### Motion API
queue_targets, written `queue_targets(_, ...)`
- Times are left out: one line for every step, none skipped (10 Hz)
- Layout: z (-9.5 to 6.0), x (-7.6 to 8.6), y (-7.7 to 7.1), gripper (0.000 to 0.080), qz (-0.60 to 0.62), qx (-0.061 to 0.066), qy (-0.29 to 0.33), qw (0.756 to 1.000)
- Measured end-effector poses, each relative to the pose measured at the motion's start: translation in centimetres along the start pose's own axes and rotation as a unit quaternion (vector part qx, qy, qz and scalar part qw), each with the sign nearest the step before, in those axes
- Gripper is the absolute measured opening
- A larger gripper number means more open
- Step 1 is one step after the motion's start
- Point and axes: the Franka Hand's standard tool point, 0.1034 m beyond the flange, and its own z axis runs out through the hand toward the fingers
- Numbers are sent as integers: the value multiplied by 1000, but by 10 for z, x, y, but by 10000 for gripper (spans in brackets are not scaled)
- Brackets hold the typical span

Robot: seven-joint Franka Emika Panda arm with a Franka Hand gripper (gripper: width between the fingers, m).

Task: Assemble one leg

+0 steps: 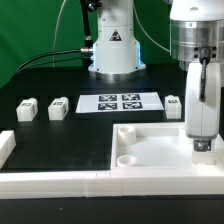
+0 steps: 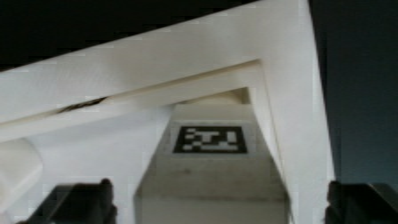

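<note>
Three legs show in the exterior view as small white tagged blocks: two at the left (image 1: 26, 108) (image 1: 58, 110) and one right of the marker board (image 1: 173, 104). My gripper (image 1: 203, 148) hangs low over the right rim of the large white tray-like part (image 1: 150, 152). In the wrist view a white block with a square tag (image 2: 214, 138), apparently a fourth leg, lies between my fingertips (image 2: 80, 203), against the tray's white walls (image 2: 107, 90). The jaws stand wide apart, with a gap on each side of the block. My gripper (image 2: 219, 207) is open.
The marker board (image 1: 120, 102) lies at mid-table before the robot base (image 1: 112, 50). A white raised rail runs along the front edge (image 1: 60, 181) and up the exterior view's left side (image 1: 5, 148). Dark table surface lies between the legs and the rail.
</note>
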Motion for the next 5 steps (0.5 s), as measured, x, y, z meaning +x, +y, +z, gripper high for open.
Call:
queue_targets(0,0,0,634,-8,0,0,1000)
queue_targets(0,0,0,645,-33,0,0,999)
queue_targets(0,0,0,645,-50,0,0,999)
queue_targets(0,1,0,649,-93,0,0,996)
queue_targets(1,1,0,649,-144,0,0,990)
